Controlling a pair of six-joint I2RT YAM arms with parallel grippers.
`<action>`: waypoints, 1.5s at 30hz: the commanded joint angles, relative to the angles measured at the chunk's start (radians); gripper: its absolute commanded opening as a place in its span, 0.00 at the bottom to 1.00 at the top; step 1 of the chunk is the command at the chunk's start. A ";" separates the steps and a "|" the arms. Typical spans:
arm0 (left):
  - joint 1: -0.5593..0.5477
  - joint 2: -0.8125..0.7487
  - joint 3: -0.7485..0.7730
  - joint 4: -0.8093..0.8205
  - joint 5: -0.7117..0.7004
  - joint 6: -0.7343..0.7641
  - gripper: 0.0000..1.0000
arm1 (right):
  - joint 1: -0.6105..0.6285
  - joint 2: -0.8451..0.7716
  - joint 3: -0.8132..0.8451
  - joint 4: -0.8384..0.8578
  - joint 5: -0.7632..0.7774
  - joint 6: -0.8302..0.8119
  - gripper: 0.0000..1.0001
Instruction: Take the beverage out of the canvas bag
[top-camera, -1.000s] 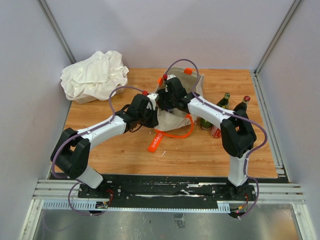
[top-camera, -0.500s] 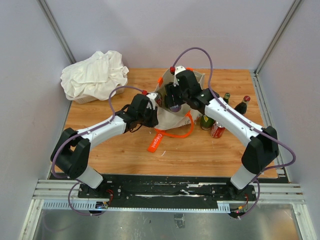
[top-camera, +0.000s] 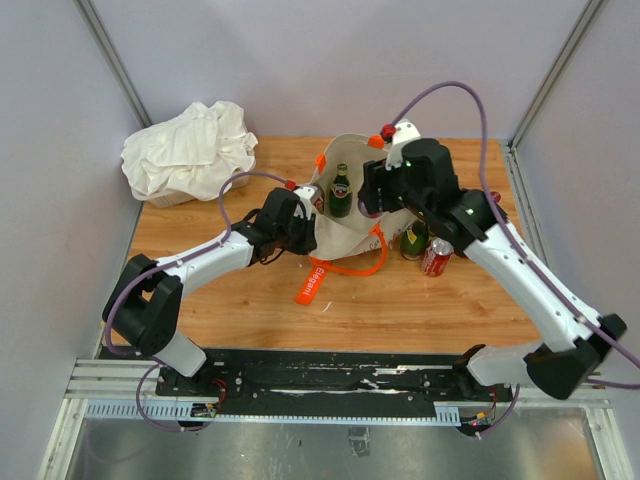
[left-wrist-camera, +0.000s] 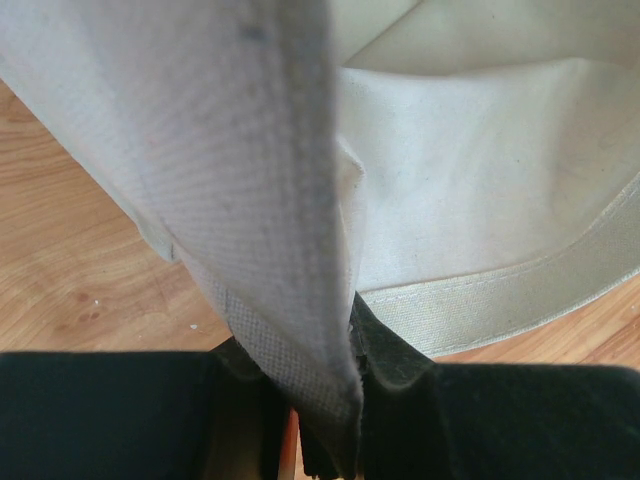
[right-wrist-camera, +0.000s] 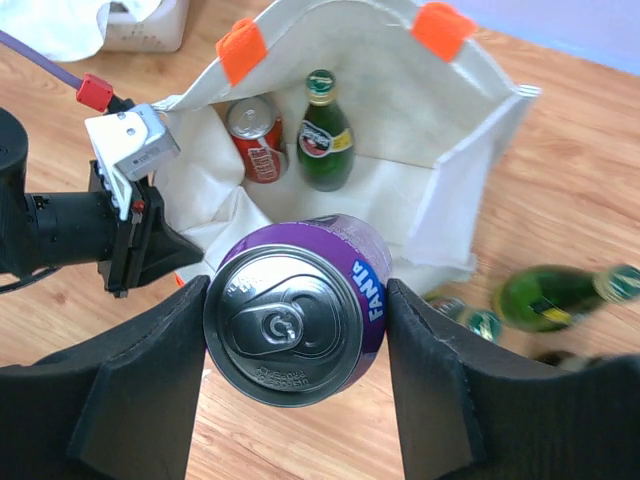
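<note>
The beige canvas bag with orange handles stands open mid-table. My left gripper is shut on the bag's near-left rim; in the left wrist view the canvas runs down between its black fingers. My right gripper is above the bag's right side, shut on a purple Fanta can, held clear above the bag's mouth. A green bottle and a red can stand inside the bag; the bottle also shows in the top view.
A white cloth bundle lies at the back left. A green bottle and a red can stand on the table right of the bag, partly under my right arm. An orange strap tag lies in front of the bag.
My right gripper has risen out of the bag with the purple can and moved right, its arm stretching out. The green bottle in the bag has come into view. The left arm has not moved.
</note>
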 joint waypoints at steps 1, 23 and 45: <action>-0.009 0.015 0.018 -0.017 0.018 0.026 0.13 | 0.012 -0.153 -0.073 -0.040 0.128 0.024 0.01; -0.010 0.032 0.026 -0.025 0.031 0.019 0.13 | -0.107 -0.349 -0.765 0.219 0.041 0.271 0.01; -0.010 0.043 0.048 -0.049 0.024 0.020 0.13 | -0.184 -0.276 -0.716 0.155 0.049 0.228 0.95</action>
